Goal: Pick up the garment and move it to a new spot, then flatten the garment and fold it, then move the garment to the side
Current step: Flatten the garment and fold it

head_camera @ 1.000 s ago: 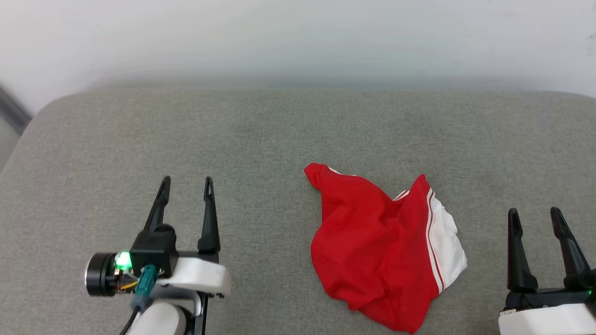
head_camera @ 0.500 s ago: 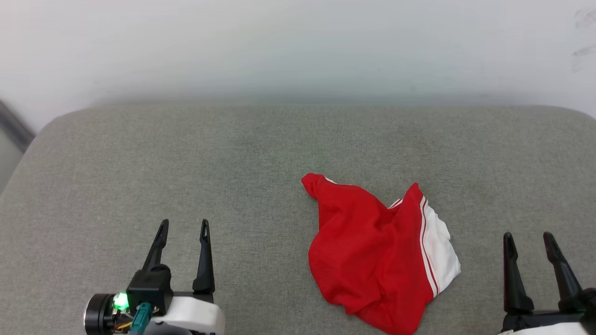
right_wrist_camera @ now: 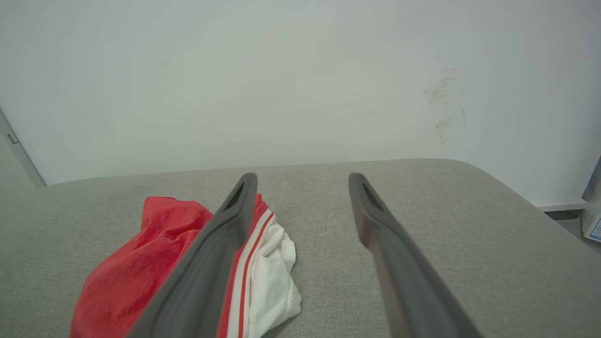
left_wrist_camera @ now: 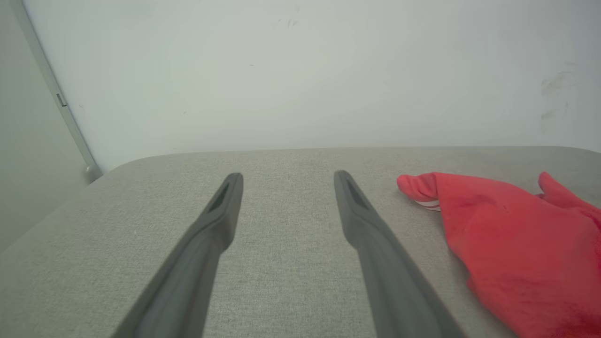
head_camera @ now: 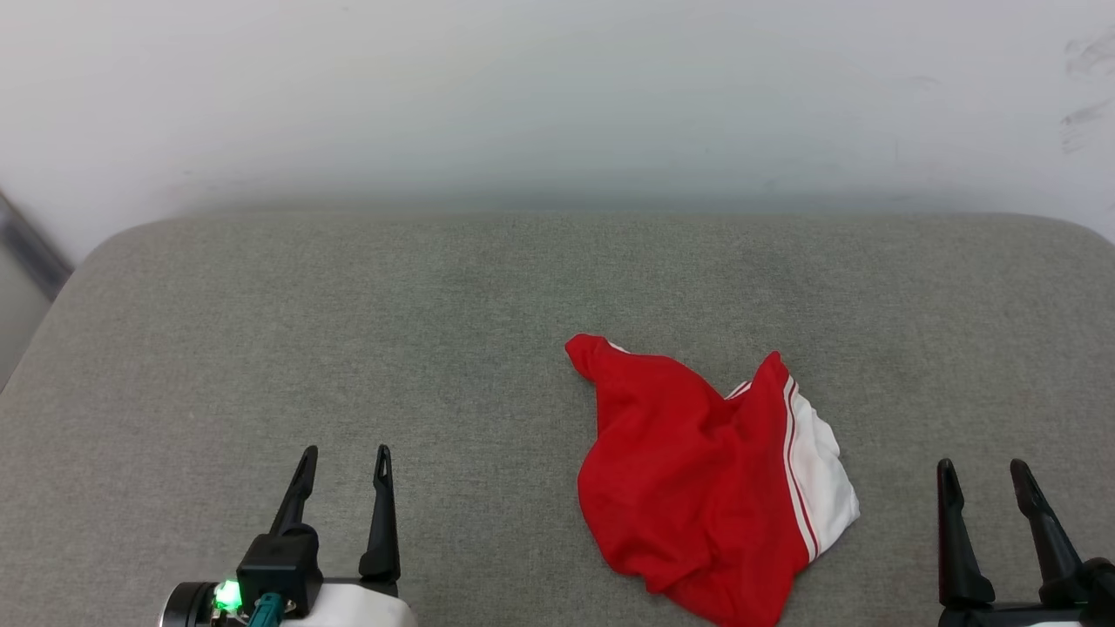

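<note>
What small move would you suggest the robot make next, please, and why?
Probably reach the right gripper toward the garment: it lies crumpled and untouched on the grey cushion, and this open gripper is nearer than the open left gripper.

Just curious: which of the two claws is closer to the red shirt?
The right gripper; the garment lies nearer it than the left gripper.

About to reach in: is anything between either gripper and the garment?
Nothing visible does. The garment lies crumpled on the grey cushion; only bare cushion separates it from the left gripper and the right gripper, whose jaws stand open.
</note>
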`<state>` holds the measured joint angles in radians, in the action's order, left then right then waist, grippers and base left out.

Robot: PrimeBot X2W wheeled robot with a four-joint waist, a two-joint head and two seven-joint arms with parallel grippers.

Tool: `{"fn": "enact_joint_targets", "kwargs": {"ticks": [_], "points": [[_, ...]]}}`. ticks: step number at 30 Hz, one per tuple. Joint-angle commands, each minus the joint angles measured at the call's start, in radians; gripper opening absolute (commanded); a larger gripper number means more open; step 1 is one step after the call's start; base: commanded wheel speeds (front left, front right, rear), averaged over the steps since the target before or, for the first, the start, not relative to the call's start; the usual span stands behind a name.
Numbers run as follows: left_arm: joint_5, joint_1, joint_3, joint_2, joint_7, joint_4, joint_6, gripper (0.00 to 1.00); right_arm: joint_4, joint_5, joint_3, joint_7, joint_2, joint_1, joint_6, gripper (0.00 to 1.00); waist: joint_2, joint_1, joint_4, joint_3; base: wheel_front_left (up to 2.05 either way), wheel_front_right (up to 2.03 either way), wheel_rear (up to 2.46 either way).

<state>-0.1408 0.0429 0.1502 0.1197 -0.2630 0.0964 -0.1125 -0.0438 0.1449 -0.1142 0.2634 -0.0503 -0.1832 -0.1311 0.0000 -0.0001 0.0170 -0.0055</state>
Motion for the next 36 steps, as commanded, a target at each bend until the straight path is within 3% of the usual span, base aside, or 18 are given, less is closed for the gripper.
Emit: {"fn": "enact_joint_targets", "kwargs": {"ticks": [1,8,15,20,22,24,26,31,36], "points": [[0.011,0.012,-0.014,-0.005,-0.003,0.005,0.012,1.00,0.003,0.003,0.004,0.002,0.000,-0.006,0.001,1.00,0.0000,0.0001,0.000,-0.002,0.00,0.00,0.00],[0.032,0.010,-0.037,-0.022,-0.003,0.012,0.032,1.00,-0.014,-0.014,-0.005,0.002,0.000,0.040,0.001,1.00,0.0000,0.0001,0.001,-0.002,0.00,0.00,0.00],[0.049,-0.002,-0.054,-0.038,-0.003,0.015,0.049,1.00,-0.087,-0.159,0.012,0.002,-0.003,0.215,0.001,1.00,0.0000,0.0001,-0.002,0.015,0.00,0.00,0.00],[0.059,-0.015,-0.070,-0.045,-0.003,0.008,0.055,1.00,-0.080,-0.194,0.068,0.002,-0.107,0.396,0.001,1.00,0.0000,0.0001,-0.011,0.045,0.00,0.00,0.00],[0.061,-0.027,-0.080,-0.048,-0.003,0.007,0.060,1.00,-0.037,-0.170,0.103,0.002,-0.184,0.513,0.001,1.00,0.0000,0.0001,-0.015,0.064,0.00,0.00,0.00],[0.062,-0.031,-0.083,-0.049,-0.003,0.007,0.062,1.00,-0.013,-0.149,0.121,-0.015,-0.205,0.547,0.001,1.00,0.0000,0.0001,-0.016,0.070,0.00,0.00,0.00],[0.065,-0.038,-0.088,-0.051,-0.003,0.006,0.067,1.00,0.036,-0.096,0.160,-0.090,-0.251,0.629,0.001,1.00,0.0000,0.0001,-0.018,0.084,0.00,0.00,0.00],[0.070,-0.058,-0.091,-0.055,-0.003,-0.002,0.071,1.00,0.116,0.093,0.345,-0.434,-0.407,0.759,0.001,1.00,0.0000,0.0001,-0.015,0.118,0.00,0.00,0.00],[0.070,-0.080,-0.096,-0.060,-0.003,-0.011,0.076,1.00,0.097,0.325,0.578,-0.761,-0.586,0.833,0.001,1.00,0.0000,0.0001,-0.011,0.154,0.00,0.00,0.00]]}}
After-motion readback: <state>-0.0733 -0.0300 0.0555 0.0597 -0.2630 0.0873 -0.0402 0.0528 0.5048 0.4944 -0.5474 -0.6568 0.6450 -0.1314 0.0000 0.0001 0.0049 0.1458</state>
